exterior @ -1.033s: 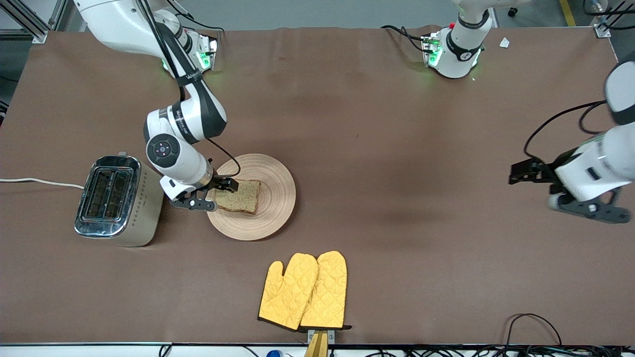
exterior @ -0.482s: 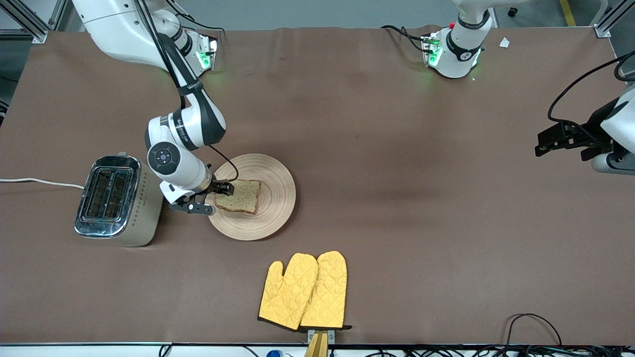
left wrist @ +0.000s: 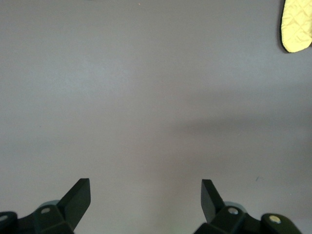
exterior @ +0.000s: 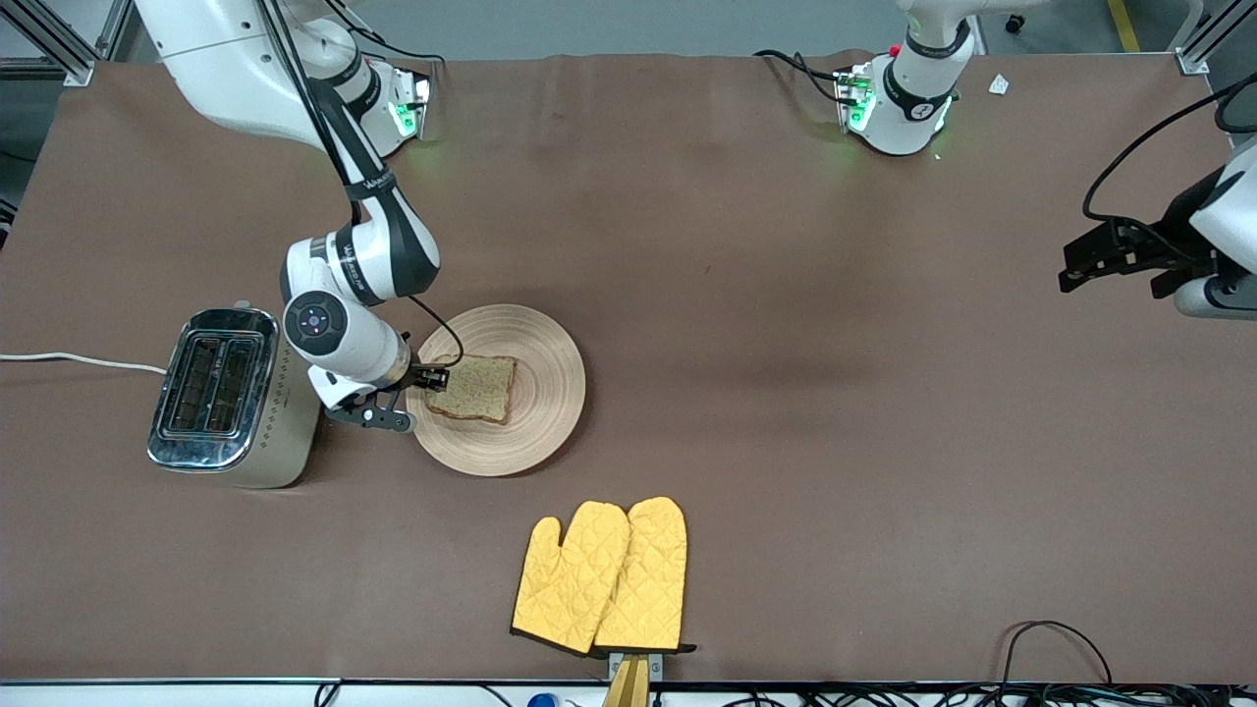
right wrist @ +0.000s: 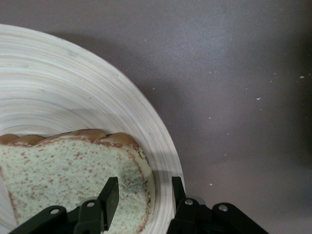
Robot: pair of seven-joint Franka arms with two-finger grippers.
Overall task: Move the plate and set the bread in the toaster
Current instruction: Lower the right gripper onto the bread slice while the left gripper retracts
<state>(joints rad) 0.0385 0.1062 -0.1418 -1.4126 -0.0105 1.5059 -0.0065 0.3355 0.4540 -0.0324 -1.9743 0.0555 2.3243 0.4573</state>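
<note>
The bread (exterior: 478, 386) lies flat on the plate (exterior: 542, 417), toward the plate's toaster side. The toaster (exterior: 224, 395) stands beside the plate, toward the right arm's end of the table, slots up and empty. My right gripper (exterior: 411, 396) is low at the plate's rim nearest the toaster. In the right wrist view the right gripper (right wrist: 144, 192) is open: one finger is over the bread (right wrist: 63, 165) and the other is at the outer rim of the plate (right wrist: 73, 92), so the bread's crust edge and the rim lie between them. My left gripper (exterior: 1076, 267) waits, open and empty, over bare table at the left arm's end; the left wrist view also shows it (left wrist: 144, 187).
A pair of yellow oven mitts (exterior: 601, 574) lies nearer to the front camera than the plate; one mitt's tip shows in the left wrist view (left wrist: 297, 24). The toaster's white cord (exterior: 79, 360) runs off the table edge. Cables lie at the front edge near the left arm's end.
My right gripper has shifted a little toward the toaster, from over the bread's corner to its edge at the plate rim. My left arm rose, shifting only a little sideways.
</note>
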